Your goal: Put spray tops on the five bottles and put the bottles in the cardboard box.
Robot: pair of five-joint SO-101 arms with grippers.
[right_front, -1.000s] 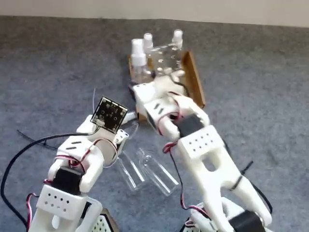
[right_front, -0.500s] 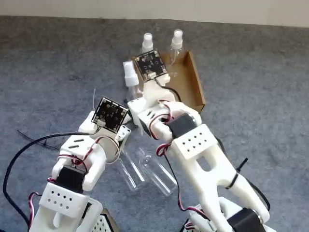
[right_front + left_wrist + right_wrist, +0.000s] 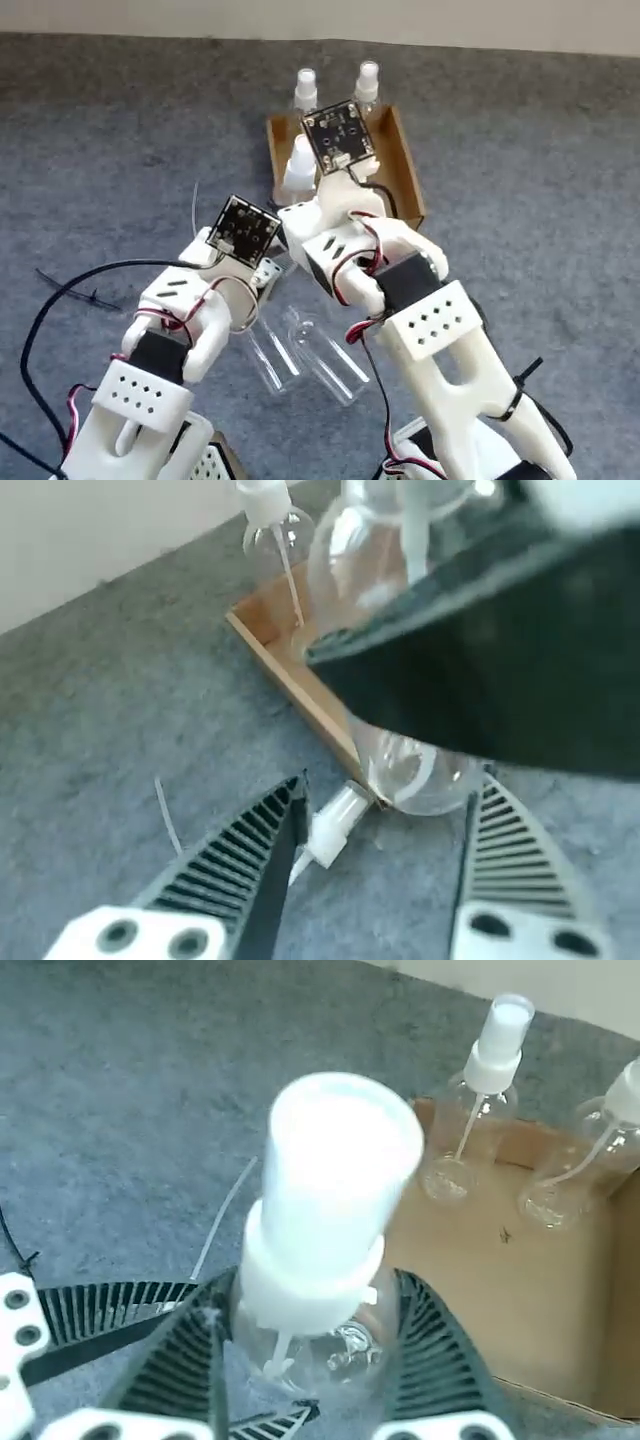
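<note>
My right gripper (image 3: 310, 1360) is shut on a clear bottle (image 3: 325, 1225) with a white spray top, held upright over the near left corner of the cardboard box (image 3: 400, 165). In the high view this bottle (image 3: 299, 165) sits just beside the right wrist's camera board. Two capped bottles (image 3: 305, 88) (image 3: 367, 80) stand at the box's far end. Two capless bottles (image 3: 268, 355) (image 3: 325, 355) lie on the carpet between the arms. My left gripper (image 3: 385, 855) is open low over the carpet, and a loose spray top (image 3: 335, 825) lies just ahead of it by the box corner.
Grey carpet covers the table. A thin clear tube (image 3: 195, 205) and a black zip tie (image 3: 80, 292) lie left of the left arm. The right arm's body (image 3: 430, 320) spans the space in front of the box.
The right arm, already holding the capped bottle, carried it right, toward the box. The left arm edged forward and right.
</note>
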